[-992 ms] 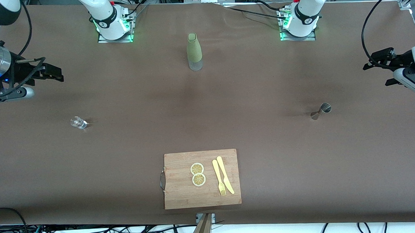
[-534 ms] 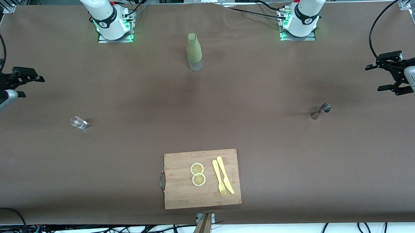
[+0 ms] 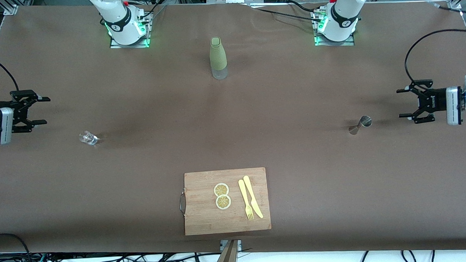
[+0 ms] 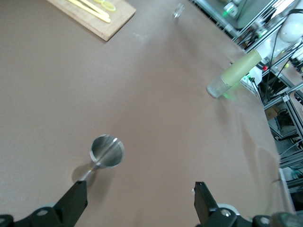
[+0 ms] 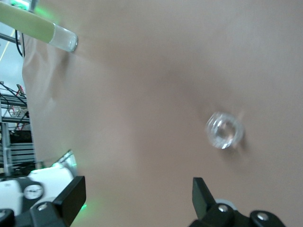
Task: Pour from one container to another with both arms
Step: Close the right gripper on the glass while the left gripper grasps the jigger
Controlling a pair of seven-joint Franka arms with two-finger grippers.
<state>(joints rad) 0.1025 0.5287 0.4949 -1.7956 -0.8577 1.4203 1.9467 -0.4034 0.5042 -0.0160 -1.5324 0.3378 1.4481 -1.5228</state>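
Approaching with nothing held, the left end effector [image 3: 405, 104] gapes wide near the metal jigger [image 3: 360, 125] and the right end effector [image 3: 39, 111] gapes near the small glass [image 3: 88, 138]; each must next descend and grasp.

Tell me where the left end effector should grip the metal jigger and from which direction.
Grip the jigger at its narrow waist, between the two cones, coming in level from the left arm's end of the table. It stands upright, and its wider cups above and below the waist should keep it from slipping. The left end effector hangs open beside it, fingers already pointing that way.
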